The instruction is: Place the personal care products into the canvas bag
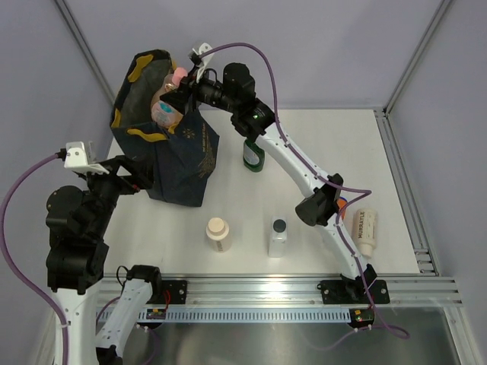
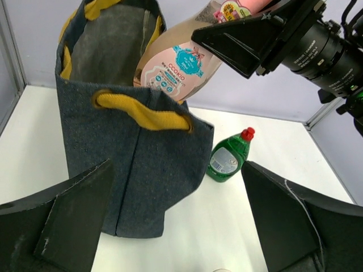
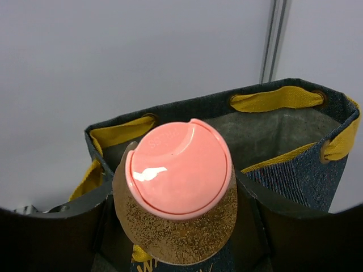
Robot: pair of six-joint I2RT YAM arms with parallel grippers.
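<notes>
The right claw (image 1: 179, 94) is clamped on the peach plastic bottle with the pink flip cap (image 2: 177, 61). It holds it tilted, cap up and base already inside the mouth of the tall navy canvas bag with mustard handles (image 1: 185, 169), probably so it drops in cleanly. The bottle crowds the bag's near rim, and the mouth gapes wider behind it. The left claw (image 1: 131, 179), spread wide and empty, hangs just beside the bag's near-left wall, perhaps as a brace. The green red-capped bottle (image 1: 253, 154) stands right of the bag.
</notes>
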